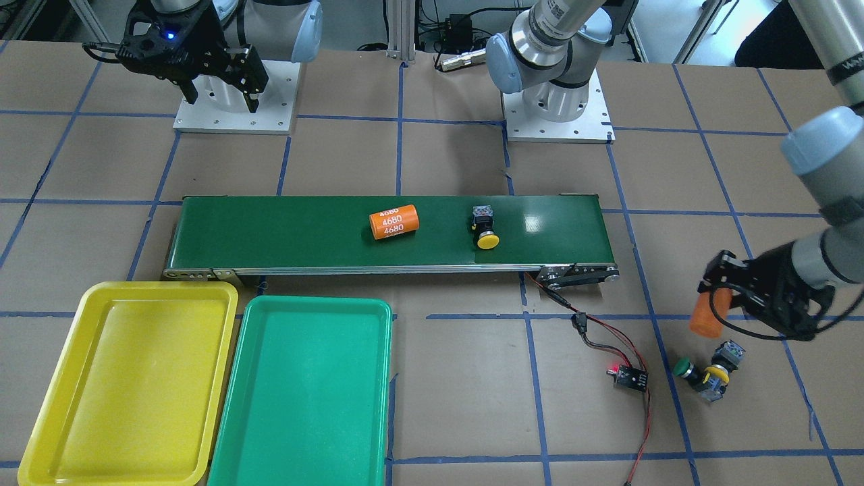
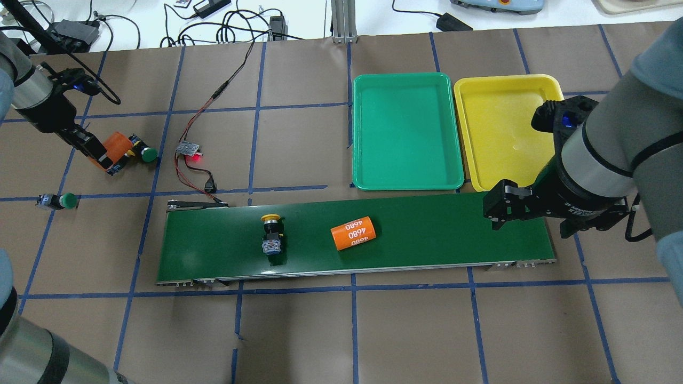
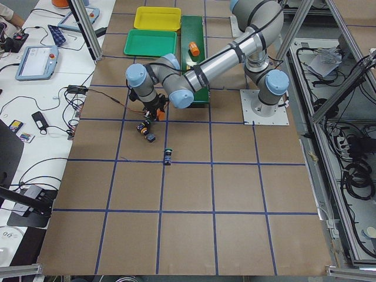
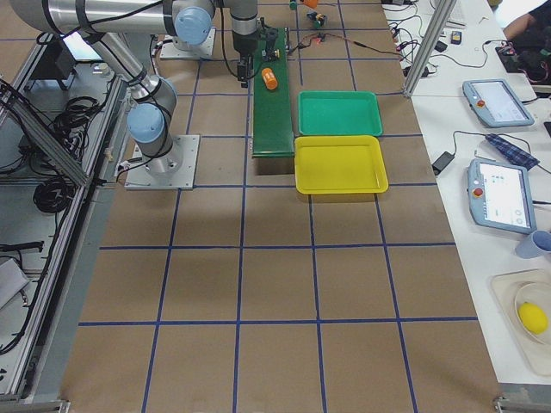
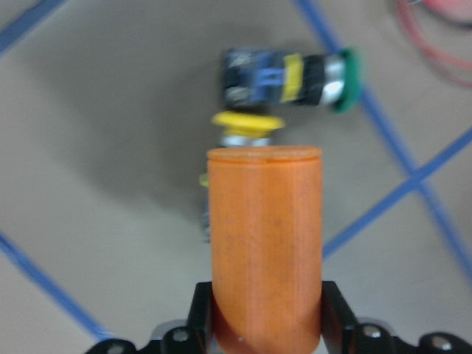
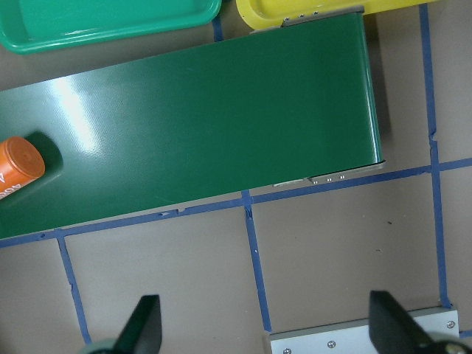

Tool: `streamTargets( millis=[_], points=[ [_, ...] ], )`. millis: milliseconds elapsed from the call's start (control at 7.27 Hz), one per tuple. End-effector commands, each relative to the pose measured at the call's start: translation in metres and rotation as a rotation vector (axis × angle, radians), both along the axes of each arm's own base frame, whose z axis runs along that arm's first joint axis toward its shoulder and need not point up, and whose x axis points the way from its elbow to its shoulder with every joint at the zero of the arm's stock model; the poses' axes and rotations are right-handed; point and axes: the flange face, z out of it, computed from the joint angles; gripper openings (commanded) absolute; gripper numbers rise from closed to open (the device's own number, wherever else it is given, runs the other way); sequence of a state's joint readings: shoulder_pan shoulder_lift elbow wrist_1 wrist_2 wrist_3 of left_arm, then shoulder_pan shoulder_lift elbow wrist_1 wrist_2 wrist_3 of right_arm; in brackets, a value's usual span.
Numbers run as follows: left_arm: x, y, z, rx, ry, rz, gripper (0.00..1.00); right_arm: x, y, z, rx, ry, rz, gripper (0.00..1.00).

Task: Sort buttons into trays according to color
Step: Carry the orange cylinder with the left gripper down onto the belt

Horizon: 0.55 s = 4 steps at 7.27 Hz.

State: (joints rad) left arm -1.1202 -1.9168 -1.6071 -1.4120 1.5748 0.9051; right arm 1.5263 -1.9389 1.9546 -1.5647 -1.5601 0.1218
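Currently L gripper (image 5: 265,313) is clamped on a plain orange cylinder (image 5: 264,236), hanging just over a yellow button (image 5: 247,124) and green button (image 2: 145,154) lying together on the table (image 2: 299,330), left of the conveyor belt (image 2: 437,234); prob. a distractor, not for sorting. R gripper (image 1: 223,91), jaws wide, hovers at belt's right end by yellow tray (image 2: 507,80) and green tray (image 2: 405,77), no buttons in either yet, likely placed to catch arrivals. Second yellow button (image 2: 271,232) and 4680 cylinder (image 2: 352,233) sit mid-belt; lone green button (image 2: 58,201) lies far left.

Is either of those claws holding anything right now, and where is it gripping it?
The left gripper clamps an orange cylinder near one end; the right gripper holds nothing.
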Motion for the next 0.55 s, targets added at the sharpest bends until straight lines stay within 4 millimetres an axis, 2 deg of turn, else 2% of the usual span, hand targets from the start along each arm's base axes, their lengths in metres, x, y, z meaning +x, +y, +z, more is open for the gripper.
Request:
streamTargets(
  millis=[0, 138, 275, 412],
  points=[
    [-0.094, 0.088, 0.006, 0.065, -0.070, 0.279, 0.00, 0.000, 0.000, -0.001, 0.001, 0.000, -0.001, 1.00],
    [-0.133, 0.112, 0.016, 0.050, -0.090, 0.286, 0.00, 0.000, 0.000, 0.000, 0.000, 0.000, -0.001, 1.00],
    [-0.165, 0.126, 0.026, 0.024, -0.083, 0.172, 0.00, 0.000, 0.000, 0.000, 0.000, 0.000, 0.001, 1.00],
    [-0.189, 0.144, 0.023, 0.015, -0.044, -0.079, 0.00, 0.000, 0.000, -0.001, 0.001, 0.000, 0.001, 1.00]
  ],
)
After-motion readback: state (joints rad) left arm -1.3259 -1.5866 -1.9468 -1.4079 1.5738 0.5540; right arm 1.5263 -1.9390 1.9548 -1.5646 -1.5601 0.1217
